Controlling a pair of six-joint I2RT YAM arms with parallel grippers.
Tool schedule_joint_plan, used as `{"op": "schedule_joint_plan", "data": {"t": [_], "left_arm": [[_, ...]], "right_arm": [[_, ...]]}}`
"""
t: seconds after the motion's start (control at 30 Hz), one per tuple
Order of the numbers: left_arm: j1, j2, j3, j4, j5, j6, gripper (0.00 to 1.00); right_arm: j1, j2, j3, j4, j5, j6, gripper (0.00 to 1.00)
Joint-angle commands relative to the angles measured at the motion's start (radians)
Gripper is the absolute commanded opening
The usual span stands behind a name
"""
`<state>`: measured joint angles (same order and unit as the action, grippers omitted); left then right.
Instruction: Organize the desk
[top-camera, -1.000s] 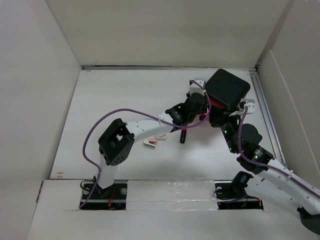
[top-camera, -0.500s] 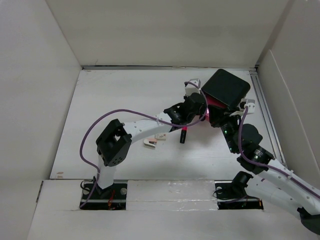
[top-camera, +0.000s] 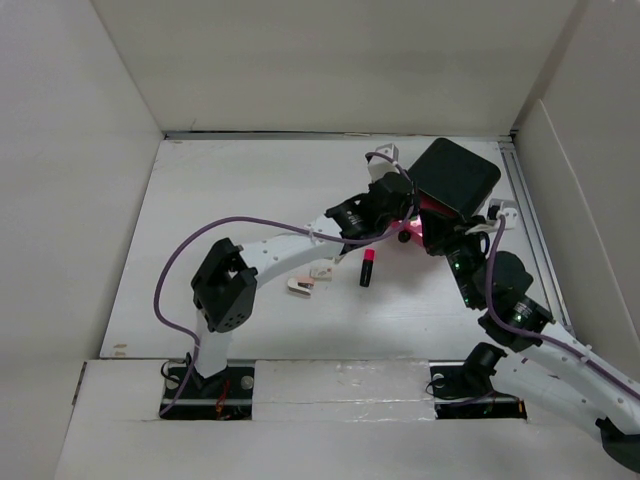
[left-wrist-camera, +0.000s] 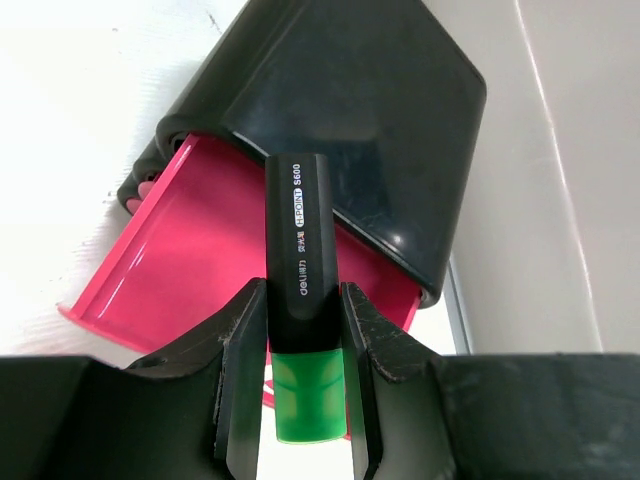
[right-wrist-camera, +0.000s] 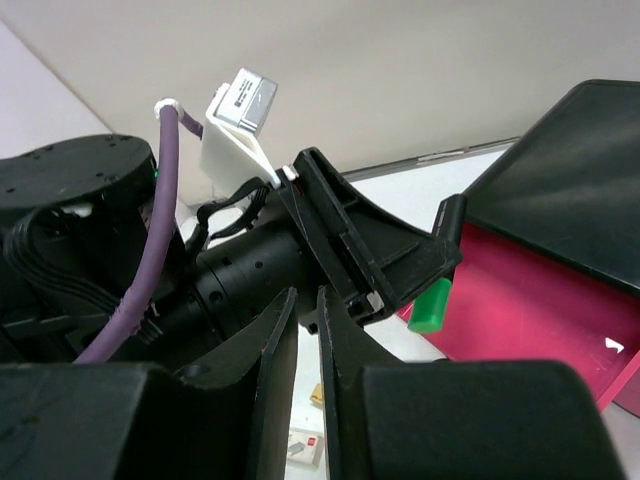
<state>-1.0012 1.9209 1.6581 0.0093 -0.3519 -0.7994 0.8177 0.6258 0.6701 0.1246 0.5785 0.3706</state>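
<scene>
Left gripper (left-wrist-camera: 300, 300): closed on a highlighter (left-wrist-camera: 298, 240), black barrel and green cap, clamped between both fingers near the cap end, with the barrel projecting forward past the fingertips. Directly beneath and ahead of those fingertips lies a pink drawer (left-wrist-camera: 190, 250), pulled out and showing a bare floor. The barrel's far end overlaps the drawer and reaches toward the front lip of the black box (left-wrist-camera: 340, 90) that houses it. Right gripper (right-wrist-camera: 303, 300): jaws narrowly parted with nothing between them, standing just beside the left gripper on the box side and looking across at the drawer. The desk (top-camera: 230, 190) spreads under and around both grippers, its widest bare stretch to the left gripper's left and behind it. On it, behind the left gripper and back toward the arm bases, lie a red marker (top-camera: 367, 268) and two small white items (top-camera: 300, 286), too small to identify. Assessment: the step in hand is stowing the highlighter in the drawer, and it is not yet released. The next move calls for lowering the highlighter until it lies inside the drawer walls, clear of the box lip, then letting go. The items on the desk remain to be dealt with.
</scene>
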Motion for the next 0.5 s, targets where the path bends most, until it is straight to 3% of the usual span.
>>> {"op": "schedule_joint_plan", "data": {"t": [0.0, 0.47], "left_arm": [[0.009, 0.018, 0.054, -0.006, 0.018, -0.02, 0.11], [0.009, -0.019, -0.049, 0.018, 0.03, -0.072, 0.09]], "right_arm": [[-0.005, -0.008, 0.003, 0.041, -0.009, -0.001, 0.19], [-0.005, -0.017, 0.002, 0.037, 0.0, 0.001, 0.2]]}}
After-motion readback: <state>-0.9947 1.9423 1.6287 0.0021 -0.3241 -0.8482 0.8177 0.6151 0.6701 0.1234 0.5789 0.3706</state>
